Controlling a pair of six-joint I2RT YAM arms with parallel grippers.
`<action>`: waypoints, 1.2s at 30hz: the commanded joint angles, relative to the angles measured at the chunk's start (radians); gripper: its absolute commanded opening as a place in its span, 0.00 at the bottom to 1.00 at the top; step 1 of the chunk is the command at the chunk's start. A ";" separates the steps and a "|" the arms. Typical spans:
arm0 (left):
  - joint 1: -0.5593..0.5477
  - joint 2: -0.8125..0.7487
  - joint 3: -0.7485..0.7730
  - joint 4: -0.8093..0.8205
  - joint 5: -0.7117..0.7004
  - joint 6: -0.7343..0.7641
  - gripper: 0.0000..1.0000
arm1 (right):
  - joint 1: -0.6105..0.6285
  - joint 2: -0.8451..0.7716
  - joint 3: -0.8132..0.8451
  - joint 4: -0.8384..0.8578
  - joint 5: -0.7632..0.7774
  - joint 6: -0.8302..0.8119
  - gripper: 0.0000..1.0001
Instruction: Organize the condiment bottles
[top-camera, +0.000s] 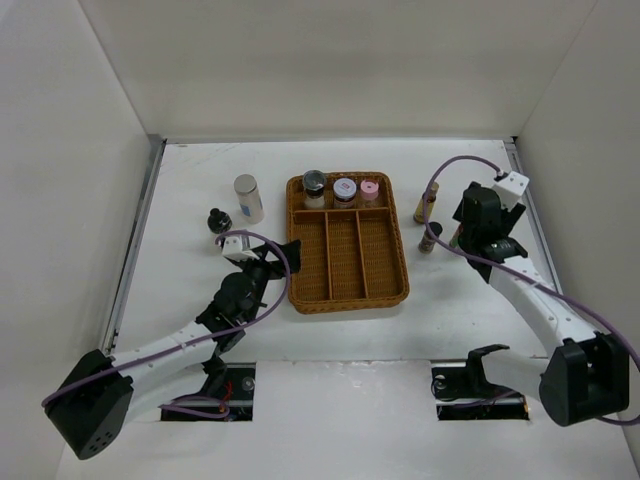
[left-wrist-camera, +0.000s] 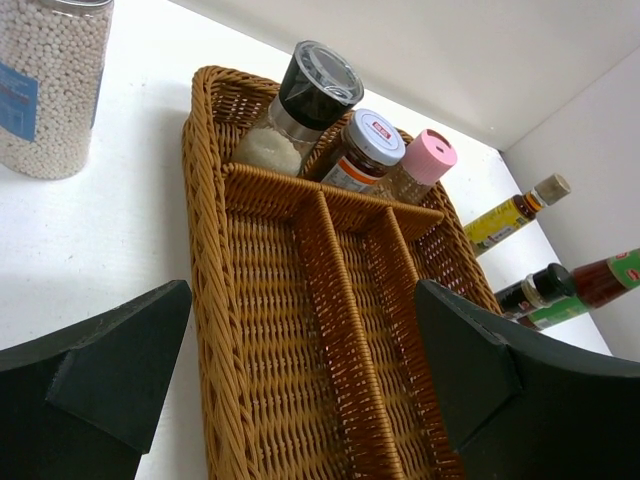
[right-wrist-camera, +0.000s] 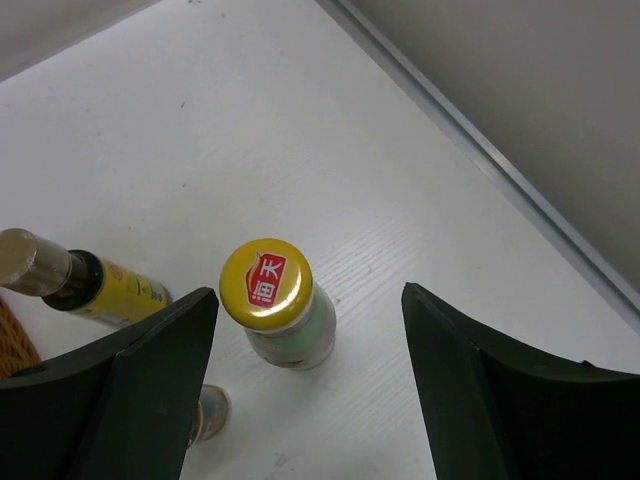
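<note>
Clearly the right gripper stands spread, one finger at 9 o'clock and one at 3 o'clock of the yellow-capped bottle, with a gap on each side and no contact. The left gripper is spread wide too. It holds nothing and hangs beside the 9 o'clock side of the wicker tray.

The yellow-capped bottle stands upright on the table, a red mark on its cap, its body pale green. At its 9 o'clock is a yellow-labelled bottle with a tan cap. Three stand in a row in the tray's cross compartment at 12 o'clock: a black-capped bottle, a grey-capped jar and a pink-capped bottle. A white cylinder stands at the tray's 10 o'clock, and a small black-capped bottle stands near it. A dark-capped bottle is at the tray's 3 o'clock.

From above, the right wrist covers the yellow-capped bottle. The left wrist view cuts the white cylinder off at the top corner. The label print is too small to read.
</note>
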 joint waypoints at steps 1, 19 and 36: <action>-0.003 0.011 0.005 0.055 0.010 -0.009 0.96 | -0.025 0.028 0.014 0.072 -0.065 0.022 0.77; -0.012 0.016 0.005 0.063 0.010 -0.009 0.96 | 0.023 -0.089 0.049 0.286 0.039 -0.168 0.30; -0.006 0.033 0.006 0.070 0.006 -0.009 0.96 | 0.461 0.069 0.306 0.328 0.009 -0.229 0.31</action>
